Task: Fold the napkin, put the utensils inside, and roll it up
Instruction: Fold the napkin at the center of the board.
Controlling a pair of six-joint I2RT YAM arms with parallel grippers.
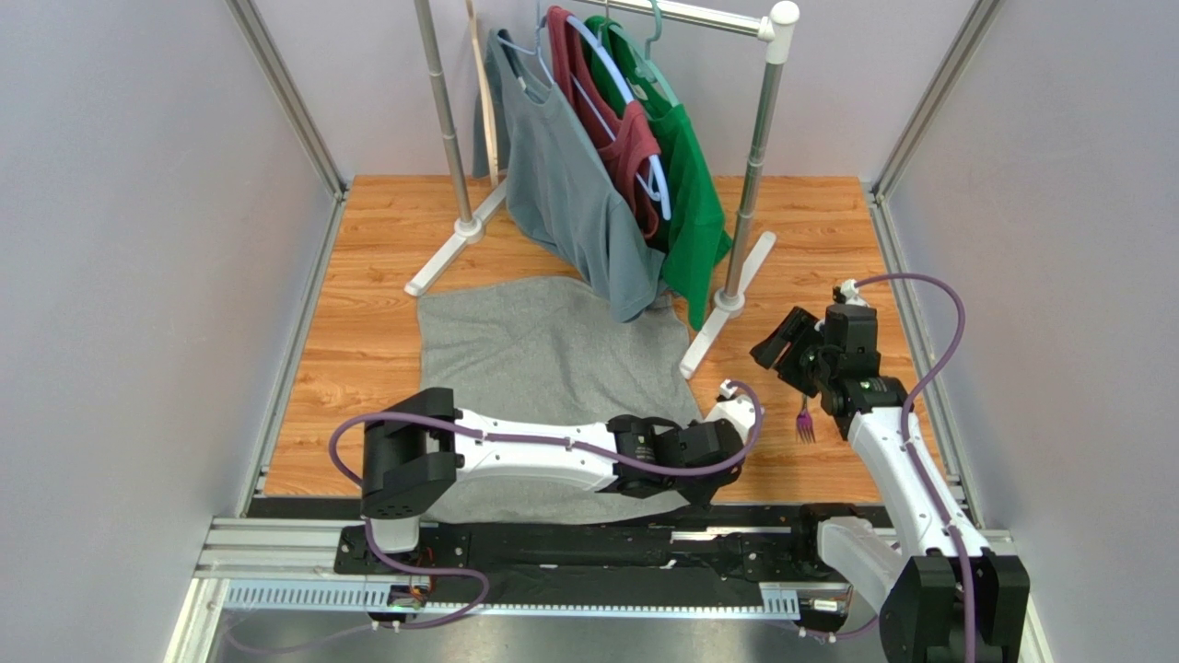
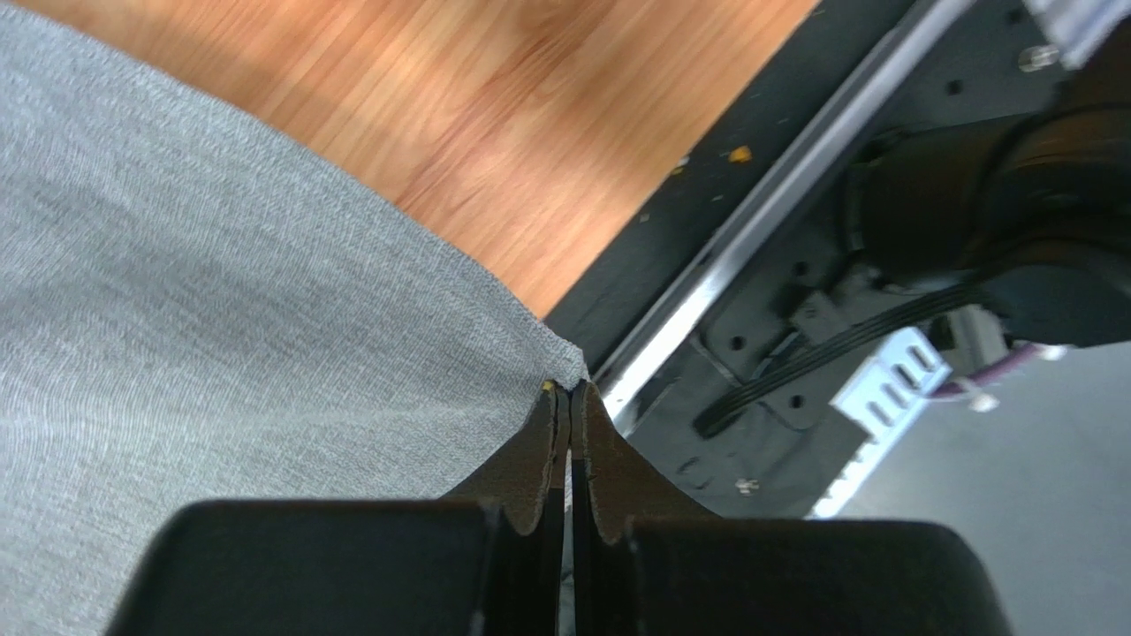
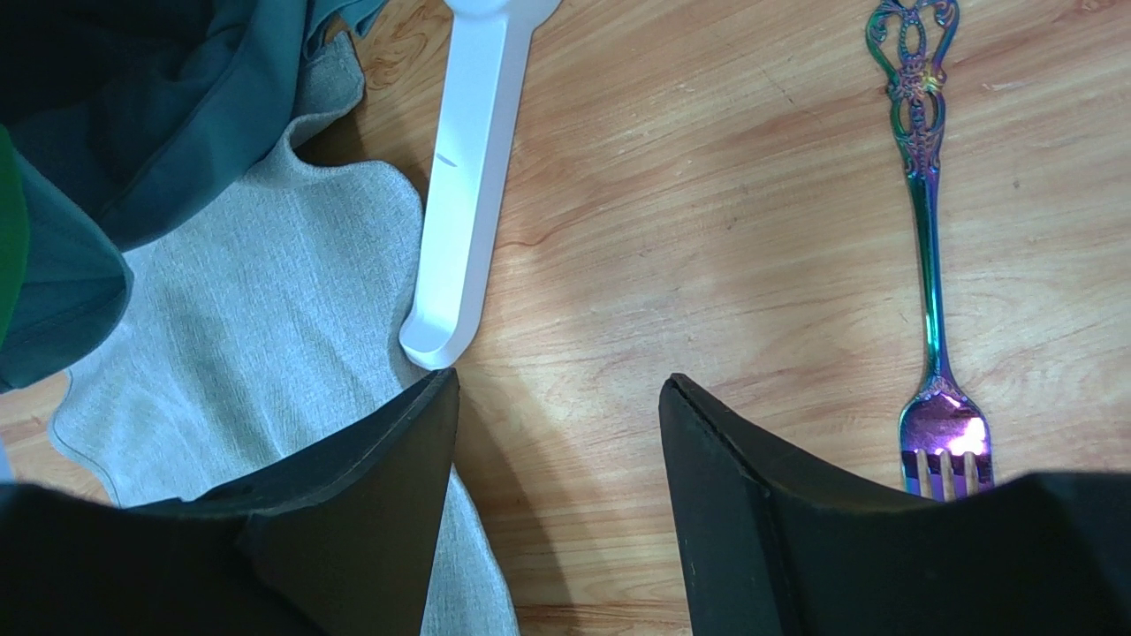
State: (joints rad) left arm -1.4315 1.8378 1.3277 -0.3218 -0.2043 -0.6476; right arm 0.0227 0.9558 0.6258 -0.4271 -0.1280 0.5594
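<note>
The soft, heather-grey woven napkin [image 1: 540, 359] lies flat at the centre of the overhead view, on the glossy wood-grain tabletop [image 1: 360, 276]. The left gripper [image 2: 568, 398] is pinched closed on the cloth's pointed near corner, its ridged black pads meeting at the tip. The slim iridescent metal fork [image 3: 929, 239] — scrolled handle, purple tines — lies at the right of the right wrist view. The right gripper [image 3: 558, 384] stands spread and empty over bare wood, below a white rack foot [image 3: 465, 172].

Robot lab cell, grey partitions [image 1: 139, 276], aluminium framing [image 1: 294, 104]
</note>
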